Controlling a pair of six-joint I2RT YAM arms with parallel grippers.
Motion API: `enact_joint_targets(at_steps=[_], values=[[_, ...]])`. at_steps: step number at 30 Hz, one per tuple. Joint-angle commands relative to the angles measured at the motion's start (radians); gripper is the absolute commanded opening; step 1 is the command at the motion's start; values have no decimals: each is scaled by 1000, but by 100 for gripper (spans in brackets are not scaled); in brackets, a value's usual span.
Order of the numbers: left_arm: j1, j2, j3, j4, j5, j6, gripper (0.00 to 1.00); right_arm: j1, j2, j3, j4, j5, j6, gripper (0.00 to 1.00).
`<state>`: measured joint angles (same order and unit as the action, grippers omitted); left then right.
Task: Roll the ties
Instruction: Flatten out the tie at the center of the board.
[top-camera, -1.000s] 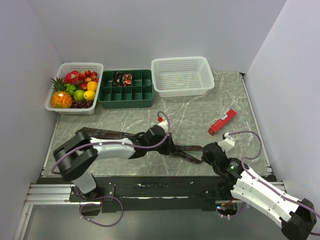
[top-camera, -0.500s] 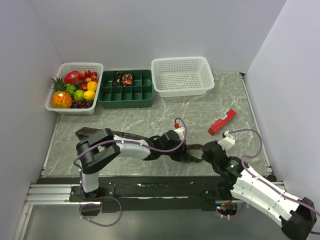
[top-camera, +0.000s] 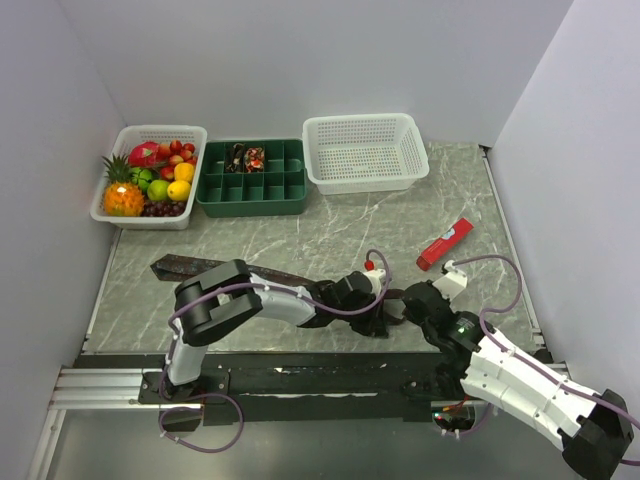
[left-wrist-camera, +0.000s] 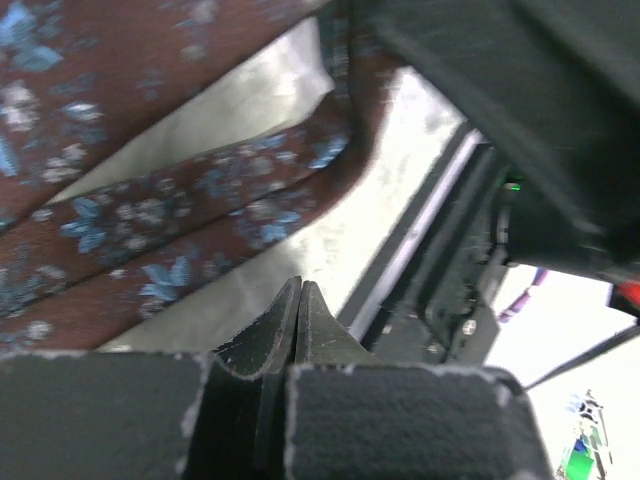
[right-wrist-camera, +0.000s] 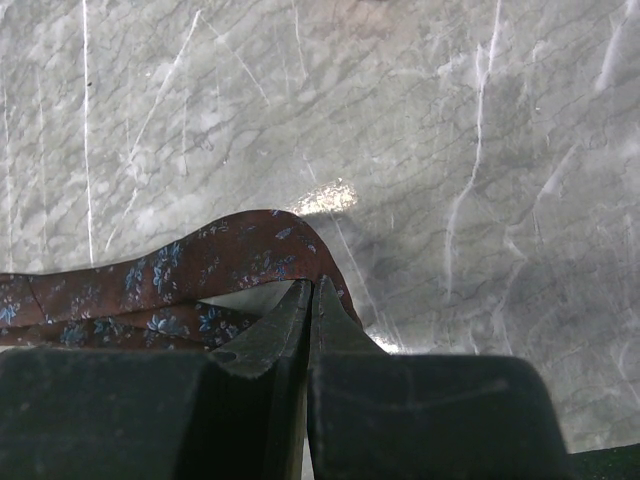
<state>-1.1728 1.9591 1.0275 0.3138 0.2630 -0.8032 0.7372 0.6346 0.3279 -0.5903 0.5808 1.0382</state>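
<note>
A dark brown tie with small blue flowers lies along the table's near side, wide end at the left. Its right part is folded over into a loop. My right gripper is shut at the bend of that loop, and the fabric runs in at the fingertips; in the top view this gripper is at the tie's right end. My left gripper is shut with nothing between its jaws, and the tie lies just beyond its tips. From above, the left gripper is right beside the right one.
At the back stand a white basket of fruit, a green compartment tray with a dark roll and a red patterned roll in two neighbouring cells, and a white mesh basket. A red bar lies at the right. The table's front edge is close under both grippers.
My left arm has slid rightward along the tie until its gripper is next to the right gripper. The right arm has stayed in place.
</note>
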Motion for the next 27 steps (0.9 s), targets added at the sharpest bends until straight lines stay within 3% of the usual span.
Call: enact_joint_targets(at_steps=[1,12,18,24,25,27], values=[[2,26,55,-2,-25,12,1,8,-1,54,41,10,-43,2],[81,67,31,86,-93,-67,1,8,-9,65,17,-16,-76,3],[99,80,26,137,-120,-97,1,8,14,77,14,-12,-99,11],[99,112,57,136,-133,-96,1,7,19,103,17,-19,-161,29],[99,116,60,139,-128,-96,1,7,13,100,36,-25,-185,44],[99,129,65,153,-125,-99,1,8,-18,97,55,-26,-204,56]])
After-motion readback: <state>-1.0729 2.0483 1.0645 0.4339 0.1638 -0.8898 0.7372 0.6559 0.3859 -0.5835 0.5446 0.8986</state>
